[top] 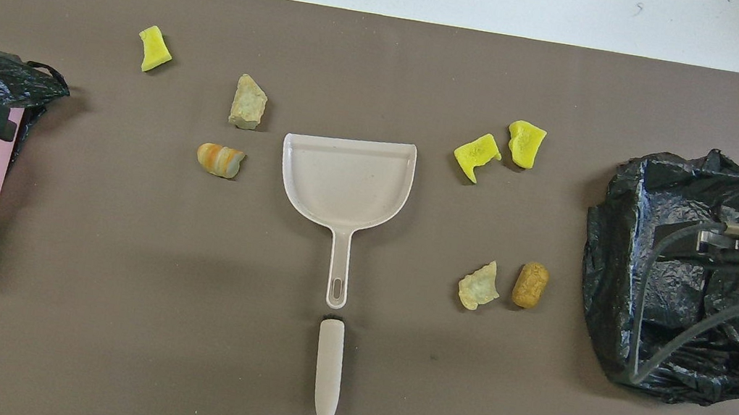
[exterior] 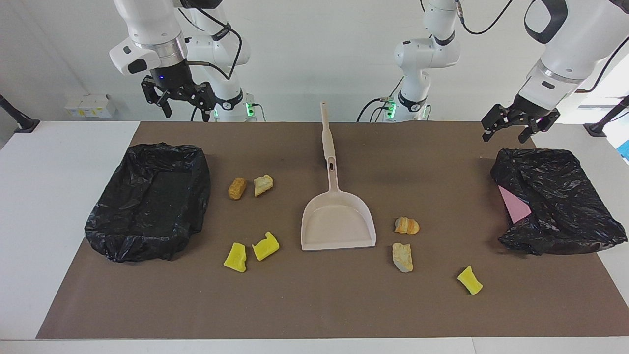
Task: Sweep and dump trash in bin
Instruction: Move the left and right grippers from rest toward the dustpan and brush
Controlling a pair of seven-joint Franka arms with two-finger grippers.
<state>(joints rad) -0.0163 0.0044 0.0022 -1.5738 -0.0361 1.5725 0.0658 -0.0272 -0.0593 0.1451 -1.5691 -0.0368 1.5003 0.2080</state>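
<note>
Several scraps of trash lie on the brown mat around a beige dustpan [exterior: 338,221] [top: 346,182]. Toward the right arm's end are a brown lump [exterior: 237,188], a tan lump [exterior: 263,185] and two yellow chunks [exterior: 235,257] [exterior: 265,246]. Toward the left arm's end lie an orange-striped lump [exterior: 407,225], a tan lump [exterior: 402,257] and a yellow chunk [exterior: 470,280]. A bin lined with a black bag [exterior: 147,201] stands at the right arm's end. My right gripper [exterior: 183,105] hangs open above that bin. My left gripper [exterior: 508,130] is open over a second black-bagged bin [exterior: 555,201]. Neither holds anything.
A beige brush [exterior: 327,132] [top: 328,377] lies in line with the dustpan's handle, nearer to the robots. Something pink [exterior: 513,205] shows at the edge of the bin at the left arm's end. White tabletop surrounds the mat.
</note>
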